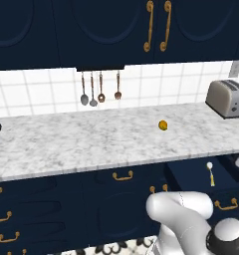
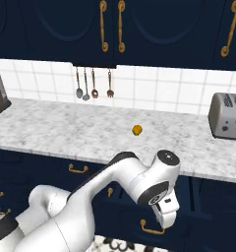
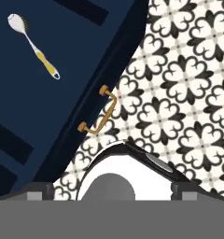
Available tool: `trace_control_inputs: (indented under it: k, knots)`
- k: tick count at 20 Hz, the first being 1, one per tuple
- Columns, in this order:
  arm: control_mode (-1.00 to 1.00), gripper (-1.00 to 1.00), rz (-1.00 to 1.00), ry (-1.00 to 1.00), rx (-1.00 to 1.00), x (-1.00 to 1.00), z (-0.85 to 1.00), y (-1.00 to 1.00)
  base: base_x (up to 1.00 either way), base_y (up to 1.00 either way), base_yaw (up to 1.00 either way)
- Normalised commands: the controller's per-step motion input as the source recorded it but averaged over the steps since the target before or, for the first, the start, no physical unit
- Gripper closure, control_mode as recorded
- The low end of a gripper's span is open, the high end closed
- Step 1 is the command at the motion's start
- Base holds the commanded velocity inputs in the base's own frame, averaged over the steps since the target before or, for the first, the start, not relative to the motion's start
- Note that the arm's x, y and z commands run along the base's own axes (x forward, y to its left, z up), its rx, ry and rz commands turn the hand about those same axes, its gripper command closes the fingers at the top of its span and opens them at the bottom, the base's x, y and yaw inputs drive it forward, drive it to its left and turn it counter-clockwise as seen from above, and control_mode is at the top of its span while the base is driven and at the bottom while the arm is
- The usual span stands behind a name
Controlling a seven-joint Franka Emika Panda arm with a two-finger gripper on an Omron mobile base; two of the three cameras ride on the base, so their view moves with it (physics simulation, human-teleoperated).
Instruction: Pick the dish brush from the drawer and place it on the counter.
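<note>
The dish brush [image 3: 33,45] lies flat on the floor of the open navy drawer [image 3: 48,116], white head toward the top left, yellow-green handle slanting down right. It also shows in the drawer [image 1: 188,175] at the right as the brush [image 1: 210,172]. My gripper [image 3: 111,190] is open and empty, hanging over the drawer's front edge near its brass pull [image 3: 101,112], well apart from the brush. In the right base view the gripper [image 2: 166,216] points down before the drawer front [image 2: 134,216]. The marbled counter [image 1: 91,139] runs above.
A small yellow-orange ball [image 1: 163,125] sits mid-counter and a toaster [image 1: 227,98] stands at the far right. Spoons and ladles [image 1: 93,89] hang on the tiled wall. Patterned floor tiles [image 3: 188,84] lie below the drawer. Navy cabinets [image 1: 116,30] hang overhead.
</note>
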Motion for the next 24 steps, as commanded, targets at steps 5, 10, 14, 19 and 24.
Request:
trace_control_inputs:
  k: [5, 10, 14, 19, 24]
  knots:
    - [-1.0, -1.0, -0.05, 0.0, 0.0, 0.46, -0.4, -0.22, 0.0, 0.0, 0.0]
    - [-1.0, -1.0, -0.01, 0.0, 0.0, 0.58, -0.32, -0.11, 0.0, 0.0, 0.0]
    - [-1.0, -1.0, 0.0, 0.0, 0.0, 0.52, -0.42, -0.09, 0.0, 0.0, 0.0]
    - [-1.0, -1.0, 0.0, 0.0, 0.0, 0.44, -0.41, -0.16, 0.0, 0.0, 0.0]
    - [-1.0, -1.0, 0.0, 0.0, 0.0, 0.32, -0.39, -0.18, 0.0, 0.0, 0.0]
